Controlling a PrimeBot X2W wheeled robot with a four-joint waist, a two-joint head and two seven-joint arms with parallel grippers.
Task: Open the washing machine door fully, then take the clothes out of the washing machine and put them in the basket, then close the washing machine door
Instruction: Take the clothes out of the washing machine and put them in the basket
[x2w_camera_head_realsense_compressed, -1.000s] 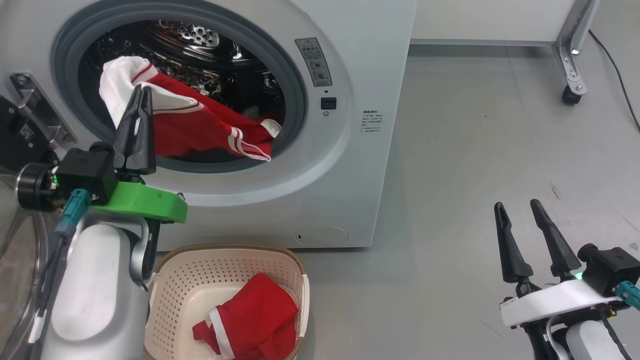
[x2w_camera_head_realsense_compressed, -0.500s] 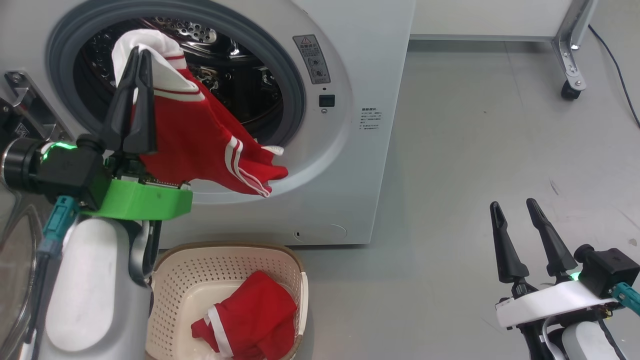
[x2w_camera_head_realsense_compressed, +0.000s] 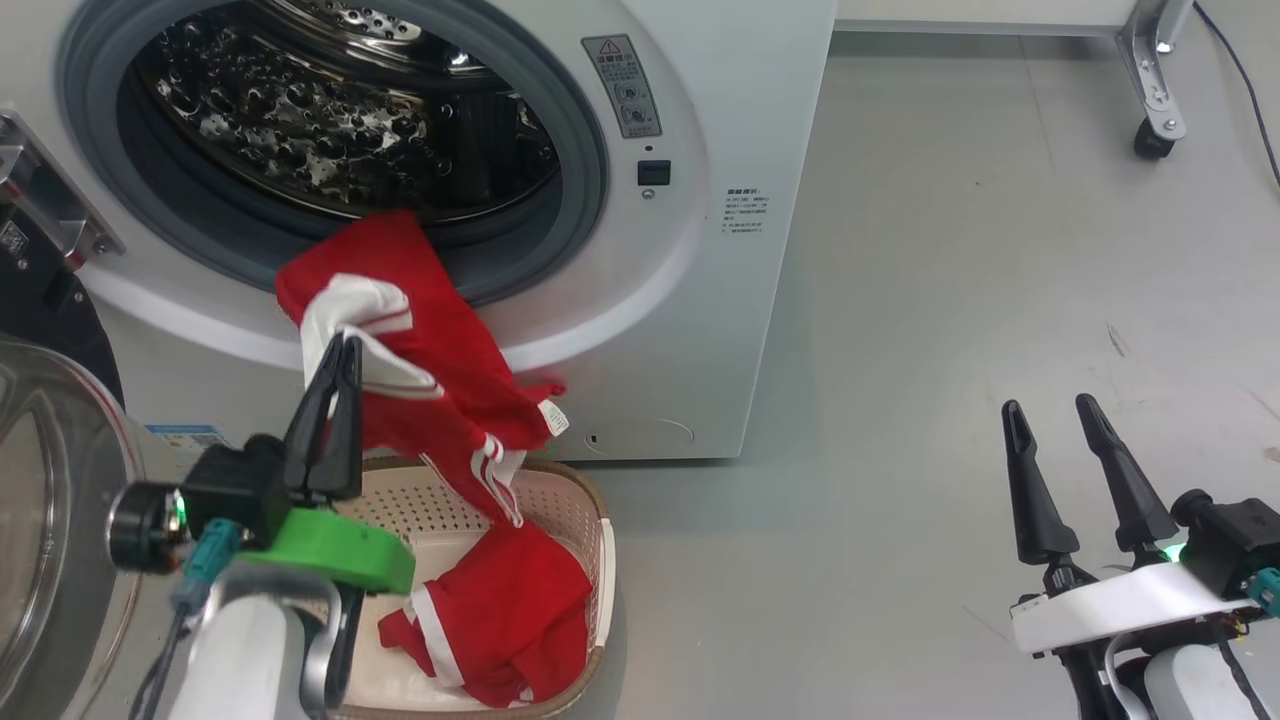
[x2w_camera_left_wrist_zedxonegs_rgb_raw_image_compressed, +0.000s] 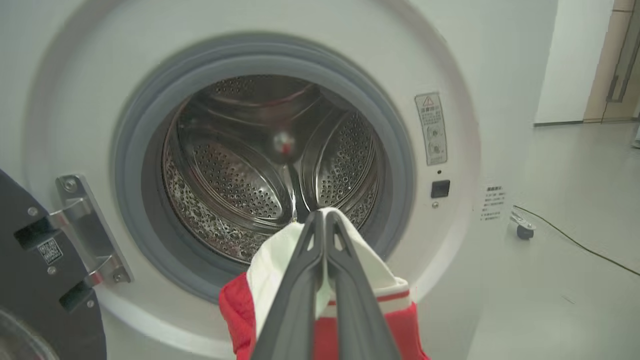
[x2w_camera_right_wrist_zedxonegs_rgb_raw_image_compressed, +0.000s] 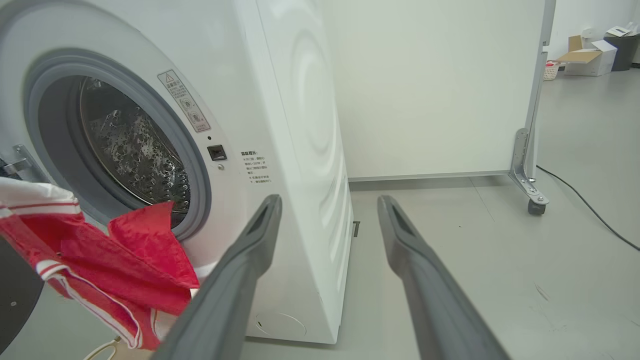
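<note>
My left gripper (x2w_camera_head_realsense_compressed: 338, 350) is shut on a red garment with white stripes (x2w_camera_head_realsense_compressed: 430, 370), one of the clothes, which hangs outside the washing machine (x2w_camera_head_realsense_compressed: 700, 250) and above the cream basket (x2w_camera_head_realsense_compressed: 598, 540). Its lower end reaches down toward a second red garment (x2w_camera_head_realsense_compressed: 510, 620) lying in the basket. In the left wrist view the shut fingers (x2w_camera_left_wrist_zedxonegs_rgb_raw_image_compressed: 305, 280) pinch the garment's white panel (x2w_camera_left_wrist_zedxonegs_rgb_raw_image_compressed: 270, 270) in front of the steel drum (x2w_camera_left_wrist_zedxonegs_rgb_raw_image_compressed: 270, 165), where no clothes show. The washing machine door (x2w_camera_head_realsense_compressed: 45, 520) stands swung open at the far left. My right gripper (x2w_camera_head_realsense_compressed: 1055, 415) is open over the floor at the lower right.
A grey floor (x2w_camera_head_realsense_compressed: 950, 300) stretches to the right of the machine. A white panel on a wheeled metal leg (x2w_camera_head_realsense_compressed: 1155, 120) stands at the back right, with a black cable (x2w_camera_right_wrist_zedxonegs_rgb_raw_image_compressed: 585, 205) on the floor beside it. The door's hinge bracket (x2w_camera_left_wrist_zedxonegs_rgb_raw_image_compressed: 90, 230) sits left of the opening.
My left gripper has pulled the garment out of the drum and lowered it toward the basket. The head camera has shifted a little. The right gripper has stayed where it was.
</note>
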